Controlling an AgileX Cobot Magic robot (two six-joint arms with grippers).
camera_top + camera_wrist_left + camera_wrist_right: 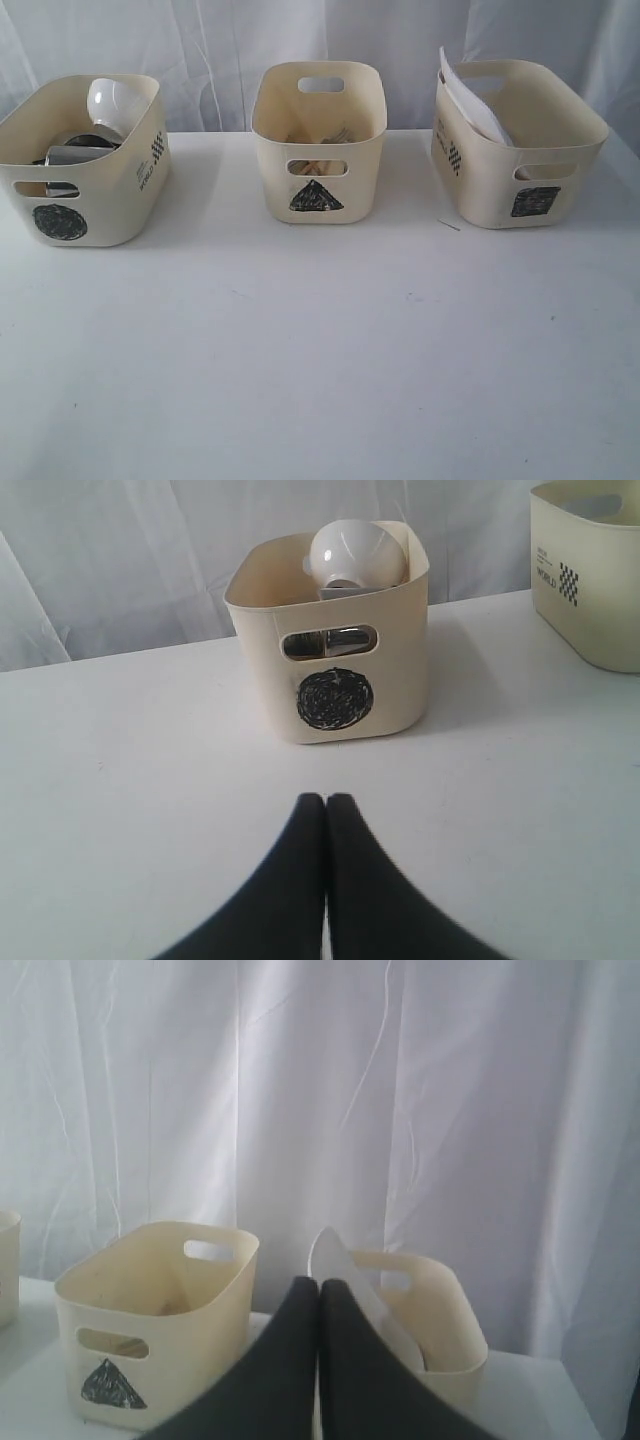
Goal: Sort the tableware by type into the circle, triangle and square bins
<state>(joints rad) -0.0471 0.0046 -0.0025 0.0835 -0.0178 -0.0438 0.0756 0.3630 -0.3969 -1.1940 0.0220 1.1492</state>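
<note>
Tableware sits in the bins in the exterior view: bowl (pixel 112 103) and mug (pixel 75 155) in the circle bin (pixel 110 200) at left, plate (pixel 470 100) leaning in the square bin (pixel 480 190) at right. Treat bowl and plate as stiff, slick and breakable; take them by the rim. Left gripper (pixel 326 802) and right gripper (pixel 319 1285) are closed tip to tip, holding nothing.
</note>
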